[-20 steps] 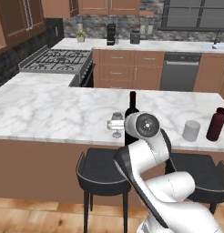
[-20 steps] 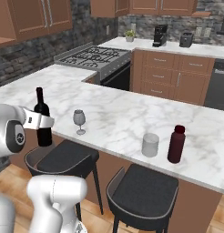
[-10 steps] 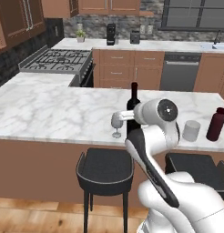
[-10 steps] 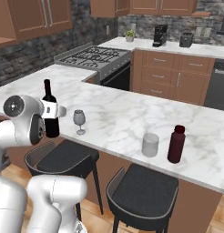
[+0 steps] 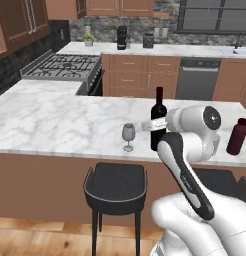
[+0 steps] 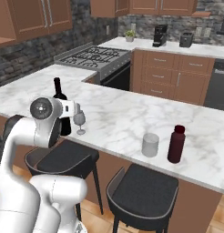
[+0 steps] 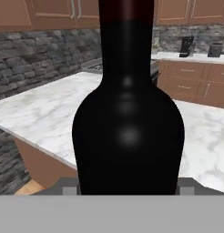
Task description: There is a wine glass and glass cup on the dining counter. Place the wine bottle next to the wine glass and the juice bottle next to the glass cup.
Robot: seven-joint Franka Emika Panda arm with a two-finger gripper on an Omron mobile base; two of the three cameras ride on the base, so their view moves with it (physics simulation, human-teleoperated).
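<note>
My tool (image 5: 154,125) is clamped on the wine bottle (image 5: 158,120), gripping its body from the side; in the hand view the black bottle (image 7: 128,132) sits right between my fingertips (image 7: 186,188). Bottle upright over the near edge of the tabletop (image 5: 60,120); can't tell if its base touches the marble or hangs just above. Wine glass (image 5: 128,136) stands just beside the bottle, on its left in the left base view, apart from it, not touching. From the right base view the wine glass (image 6: 79,120) is close to my tool (image 6: 73,110), so that's the nearest thing in the way.

Further along the tabletop: glass cup (image 6: 150,144) and juice bottle (image 6: 176,144) side by side, near each other, well apart from the wine bottle. Juice bottle (image 5: 237,136) upright near the front edge.

Black stools (image 5: 116,182) tucked under the tabletop edge below the glass. Behind: stove (image 5: 62,66), coffee machine (image 5: 122,38), small plant (image 5: 88,38) on the rear counter.
</note>
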